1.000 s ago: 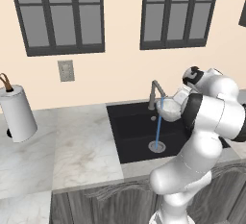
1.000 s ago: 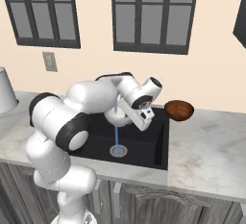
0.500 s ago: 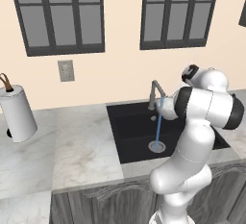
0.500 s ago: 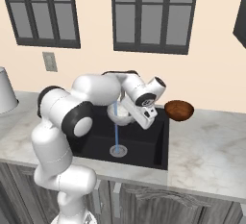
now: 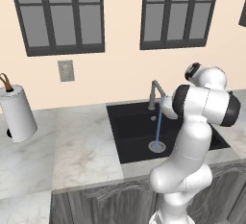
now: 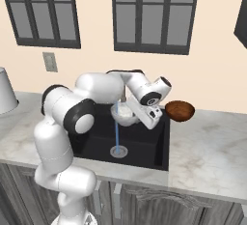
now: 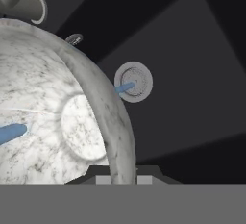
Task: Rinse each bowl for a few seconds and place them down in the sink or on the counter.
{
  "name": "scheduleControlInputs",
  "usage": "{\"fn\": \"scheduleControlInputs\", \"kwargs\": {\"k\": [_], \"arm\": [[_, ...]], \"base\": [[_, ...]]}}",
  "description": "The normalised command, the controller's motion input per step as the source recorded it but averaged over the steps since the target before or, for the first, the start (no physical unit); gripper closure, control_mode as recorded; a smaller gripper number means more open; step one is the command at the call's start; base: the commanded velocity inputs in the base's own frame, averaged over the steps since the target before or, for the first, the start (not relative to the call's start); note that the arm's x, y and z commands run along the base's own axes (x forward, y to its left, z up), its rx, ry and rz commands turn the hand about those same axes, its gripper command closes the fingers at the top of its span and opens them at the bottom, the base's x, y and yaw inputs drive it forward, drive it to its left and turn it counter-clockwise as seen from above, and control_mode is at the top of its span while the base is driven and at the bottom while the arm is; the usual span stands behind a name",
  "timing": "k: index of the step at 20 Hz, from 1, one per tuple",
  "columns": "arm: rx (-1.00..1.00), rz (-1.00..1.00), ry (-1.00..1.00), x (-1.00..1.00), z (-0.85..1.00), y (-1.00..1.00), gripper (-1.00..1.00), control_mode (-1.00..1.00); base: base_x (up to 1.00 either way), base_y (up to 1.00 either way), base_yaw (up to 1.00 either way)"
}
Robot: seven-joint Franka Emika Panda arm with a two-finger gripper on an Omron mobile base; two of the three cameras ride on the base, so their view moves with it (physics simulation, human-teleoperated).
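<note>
Right base view, arm bent over sink (image 6: 159, 144), gripper (image 6: 129, 114) (pinching marbled bowl (image 6: 123, 114)).

From my left base camera I look forward and down from behind the arm's left side, across the counter (image 5: 81, 146) toward the sink (image 5: 134, 131) and the window wall, with the arm rising at lower right. My right base camera takes the same scene from the other side, so the arm stands at lower left and the sink (image 6: 149, 147) sits mid-frame. Both share the sink, tap (image 5: 154, 91) and water stream (image 6: 116, 134). My hand camera sits very close, looking down into the sink onto its drain (image 7: 133, 81).
</note>
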Motion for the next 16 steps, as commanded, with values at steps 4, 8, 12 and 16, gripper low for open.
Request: {"fn": "scheduleControlInputs", "kwargs": {"k": [4, 8, 12, 16], "arm": [[0.00, 0.01, 0.00, -0.04, 0.00, -0.23, 1.00, -1.00], [0.00, 0.00, 0.00, -0.05, 0.01, -0.25, 1.00, -1.00], [0.00, -0.02, 0.00, 0.00, 0.07, -0.23, 1.00, -1.00], [0.00, -0.11, -0.01, -0.01, 0.09, -0.16, 1.00, -1.00]], "base": [[0.00, 0.00, 0.00], [0.00, 0.00, 0.00], [0.00, 0.00, 0.00], [0.00, 0.00, 0.00]]}}
